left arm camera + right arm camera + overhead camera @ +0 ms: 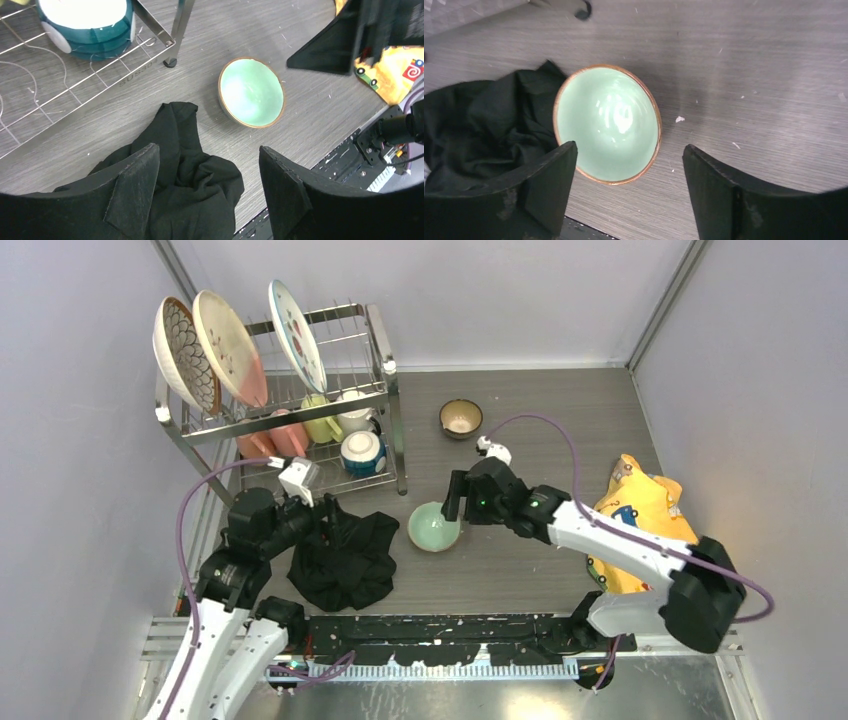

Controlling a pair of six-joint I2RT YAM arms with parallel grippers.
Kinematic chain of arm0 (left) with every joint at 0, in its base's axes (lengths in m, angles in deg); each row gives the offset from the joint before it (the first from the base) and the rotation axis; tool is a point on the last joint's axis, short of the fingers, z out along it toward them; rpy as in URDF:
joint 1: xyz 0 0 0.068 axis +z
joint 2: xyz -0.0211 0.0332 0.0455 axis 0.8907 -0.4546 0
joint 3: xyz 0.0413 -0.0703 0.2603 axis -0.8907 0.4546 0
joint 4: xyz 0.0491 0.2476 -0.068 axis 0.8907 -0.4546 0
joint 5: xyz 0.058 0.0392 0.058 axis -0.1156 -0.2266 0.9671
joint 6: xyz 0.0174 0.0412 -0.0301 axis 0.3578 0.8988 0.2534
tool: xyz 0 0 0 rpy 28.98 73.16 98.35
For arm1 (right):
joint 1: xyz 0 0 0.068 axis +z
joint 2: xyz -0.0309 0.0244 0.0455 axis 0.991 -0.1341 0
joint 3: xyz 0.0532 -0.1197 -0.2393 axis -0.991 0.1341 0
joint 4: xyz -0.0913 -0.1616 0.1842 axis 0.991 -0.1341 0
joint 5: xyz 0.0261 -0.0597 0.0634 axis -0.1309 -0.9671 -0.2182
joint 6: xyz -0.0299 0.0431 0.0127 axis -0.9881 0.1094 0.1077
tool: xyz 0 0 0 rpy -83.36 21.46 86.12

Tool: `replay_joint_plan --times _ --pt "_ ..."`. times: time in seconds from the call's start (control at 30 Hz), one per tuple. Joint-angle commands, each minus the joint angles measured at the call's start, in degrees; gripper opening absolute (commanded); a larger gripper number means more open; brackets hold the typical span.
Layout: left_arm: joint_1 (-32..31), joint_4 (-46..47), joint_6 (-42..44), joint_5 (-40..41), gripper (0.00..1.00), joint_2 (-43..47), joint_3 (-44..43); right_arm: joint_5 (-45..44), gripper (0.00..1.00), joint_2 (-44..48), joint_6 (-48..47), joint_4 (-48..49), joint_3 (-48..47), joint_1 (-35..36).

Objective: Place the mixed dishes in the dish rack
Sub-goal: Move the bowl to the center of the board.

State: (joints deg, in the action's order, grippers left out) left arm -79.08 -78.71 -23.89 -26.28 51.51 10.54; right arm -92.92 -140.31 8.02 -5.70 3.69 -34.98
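From above: at the rear left of the worktop, the dish rack, two plates and a patterned bowl on edge in its top tier, tilted leftward; below, pink mug, yellow mug, white mug and blue bowl. Right of the rack, well apart, a brown bowl, mouth up. Near the middle, the mint-green bowl, upright on the worktop, just beside a crumpled black cloth; yellow cloth far right. From the left wrist: left jaws spread open over the black cloth, gripping nothing; mint-green bowl beyond them, the rack's corner leg and blue bowl up left. From the right wrist: right jaws parted wide above the mint-green bowl, mouth toward the camera, not clamped on it; black cloth crowding its left rim.
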Motion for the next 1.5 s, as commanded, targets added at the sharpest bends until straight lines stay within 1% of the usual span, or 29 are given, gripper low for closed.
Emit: replay_joint_plan --times 0.0,0.07,0.1,0.23,0.4,0.53,0.63,0.73,0.87,1.0,1.17,1.27,1.47 --pt "-3.4 4.4 2.8 0.4 0.73 -2.4 -2.9 -8.2 0.89 9.5 0.6 -1.2 0.7 0.3" --pt "-6.3 5.0 4.0 3.4 0.72 -3.9 -3.4 -10.5 0.98 13.3 1.1 -0.9 2.3 0.3" --pt "-8.2 5.3 4.7 5.0 0.72 -5.0 -3.6 -11.6 0.99 15.2 1.3 -0.9 2.9 0.3" --pt "-19.2 7.0 7.9 13.1 0.72 -10.7 -4.7 -15.5 1.0 22.0 1.7 -1.5 4.9 0.3" --pt "-34.4 11.7 13.4 26.7 0.73 -19.9 -6.0 -19.8 1.0 30.0 1.1 -3.7 5.9 0.3" --pt "-41.4 13.7 18.5 30.3 0.73 -30.8 -9.1 -22.3 1.0 35.8 0.0 -4.1 7.6 0.3" --pt "-45.5 16.0 22.0 32.6 0.73 -37.0 -10.1 -23.7 1.0 38.8 -0.7 -4.9 8.0 0.3" --pt "-47.4 18.7 23.2 32.0 0.72 -40.9 -10.1 -25.0 1.0 40.9 -1.0 -6.2 7.7 0.3" --pt "-47.9 20.9 24.2 29.5 0.66 -43.5 -9.8 -25.7 1.0 43.0 -0.9 -6.9 8.4 0.3" --pt "-48.0 20.3 24.3 29.2 0.62 -46.1 -10.8 -26.2 1.0 44.3 -0.2 -7.1 9.3 0.3" --pt "-48.1 20.8 23.5 26.2 0.55 -48.4 -10.6 -26.7 1.0 45.8 0.0 -7.1 10.1 0.3" --pt "-48.1 21.4 22.8 26.4 0.53 -50.5 -10.4 -27.1 1.0 46.5 0.3 -7.2 10.6 0.3" --pt "-49.3 21.7 22.4 29.6 0.48 -54.8 -10.9 -27.4 1.0 47.8 0.6 -7.5 11.5 0.4"
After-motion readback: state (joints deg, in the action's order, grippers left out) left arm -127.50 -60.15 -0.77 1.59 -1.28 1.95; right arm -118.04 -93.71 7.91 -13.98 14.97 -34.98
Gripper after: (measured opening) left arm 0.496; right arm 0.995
